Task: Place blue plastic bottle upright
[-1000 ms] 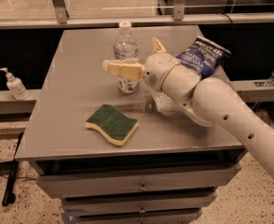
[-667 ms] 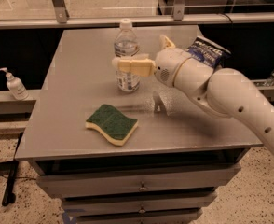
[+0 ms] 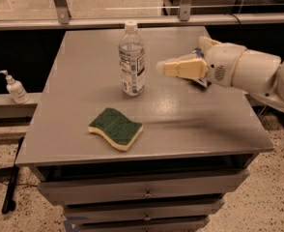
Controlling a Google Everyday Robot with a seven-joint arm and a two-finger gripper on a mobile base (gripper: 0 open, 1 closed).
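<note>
Table (image 3: 214, 129); upright bottle (image 3: 132, 62), sponge (image 3: 116, 128); gripper (image 3: 163, 67) above

1. A clear ribbed plastic bottle (image 3: 132, 62) with a white screw cap and a white printed label stands upright on the grey flat surface (image 3: 205, 124).
2. The cream-coloured gripper (image 3: 163, 67) on a white arm hangs to the right of the bottle at label height, pointing at it, near but apart.
3. A green-topped yellow sponge (image 3: 116, 128) lies flat in front of the bottle, close to the surface's front edge.
4. A small white pump-dispenser bottle (image 3: 14, 87) stands on a ledge off to the left.
</note>
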